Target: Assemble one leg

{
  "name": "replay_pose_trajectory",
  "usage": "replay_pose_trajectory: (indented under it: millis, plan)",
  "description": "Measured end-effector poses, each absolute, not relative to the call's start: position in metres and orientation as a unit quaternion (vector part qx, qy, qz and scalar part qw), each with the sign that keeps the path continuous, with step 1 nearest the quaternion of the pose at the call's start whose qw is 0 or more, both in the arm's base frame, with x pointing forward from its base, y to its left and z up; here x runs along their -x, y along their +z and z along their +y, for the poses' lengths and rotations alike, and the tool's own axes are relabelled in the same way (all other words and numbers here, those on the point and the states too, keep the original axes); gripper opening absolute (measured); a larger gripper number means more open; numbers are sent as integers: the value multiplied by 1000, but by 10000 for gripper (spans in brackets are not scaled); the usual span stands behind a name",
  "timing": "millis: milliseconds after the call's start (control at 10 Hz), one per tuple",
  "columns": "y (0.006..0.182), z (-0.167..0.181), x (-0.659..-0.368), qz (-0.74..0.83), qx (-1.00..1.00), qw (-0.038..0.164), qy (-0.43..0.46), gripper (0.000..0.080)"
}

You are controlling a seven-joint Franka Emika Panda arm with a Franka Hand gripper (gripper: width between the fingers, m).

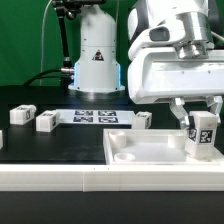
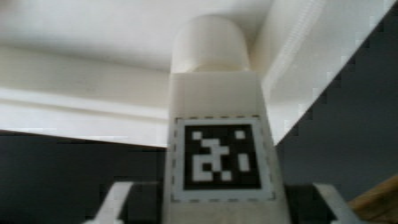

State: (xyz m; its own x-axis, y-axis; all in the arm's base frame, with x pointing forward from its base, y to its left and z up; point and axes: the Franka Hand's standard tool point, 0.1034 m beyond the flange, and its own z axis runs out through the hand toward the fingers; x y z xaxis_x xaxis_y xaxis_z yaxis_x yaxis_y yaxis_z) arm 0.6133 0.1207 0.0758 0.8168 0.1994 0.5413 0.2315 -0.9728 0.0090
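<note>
My gripper (image 1: 201, 127) is shut on a leg (image 1: 202, 136), a small white block with a black-and-white tag, and holds it upright at the right corner of the large white square tray part (image 1: 150, 152). In the wrist view the leg (image 2: 219, 130) fills the middle, tag facing the camera, its rounded peg end down in the tray's corner socket. The fingers (image 2: 121, 200) press on both sides of the leg. Three more legs lie on the black table: one at the exterior view's left (image 1: 21, 114), one beside it (image 1: 46, 121), one near the middle (image 1: 143, 119).
The marker board (image 1: 95, 116) lies flat behind the tray. The white robot base (image 1: 98, 55) stands at the back with cables to its left. A white table edge (image 1: 60, 180) runs along the front.
</note>
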Motion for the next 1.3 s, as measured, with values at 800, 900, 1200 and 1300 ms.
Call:
replay_pose_trajectory:
  millis: [800,900,1200,1300]
  plan:
    - [80,121,-615,-121,951,26,-283,648]
    - [87,123,-617,-124,950,26,-285,648]
    - [94,124,-623,-127,956,26,-264,648]
    - [91,122,-623,-125,958,25,-256,648]
